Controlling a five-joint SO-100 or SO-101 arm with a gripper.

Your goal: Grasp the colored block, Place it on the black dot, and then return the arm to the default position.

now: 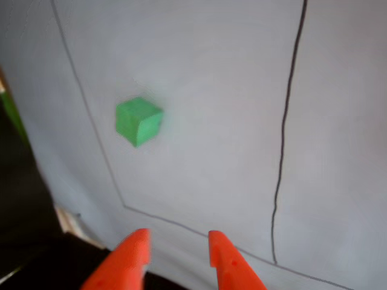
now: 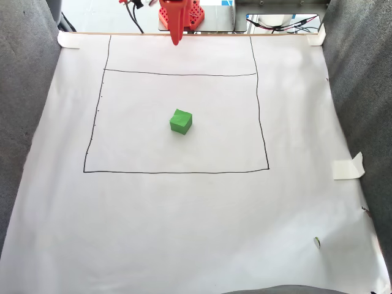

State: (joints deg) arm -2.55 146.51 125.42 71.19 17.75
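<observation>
The colored block [image 2: 180, 121], a bright green foam cube, sits on the white paper near the middle of the drawn rectangle; in the other view the block [image 1: 138, 121] lies at upper left, far ahead of the fingers. The arm's orange gripper [image 1: 178, 240] pokes in from the bottom edge with its two pointed fingertips apart and nothing between them. In the fixed view the gripper [image 2: 176, 38] hangs at the paper's far edge, well away from the block. The black dot is hidden or out of view.
Thin dark lines form a rectangle [image 2: 258, 116] on the white paper [image 2: 184, 220]. Grey fabric [image 2: 24, 92] flanks both sides. A folded tape piece [image 2: 348, 166] sticks up at the right edge. Cables and the arm's base [image 2: 202, 12] lie beyond the far edge.
</observation>
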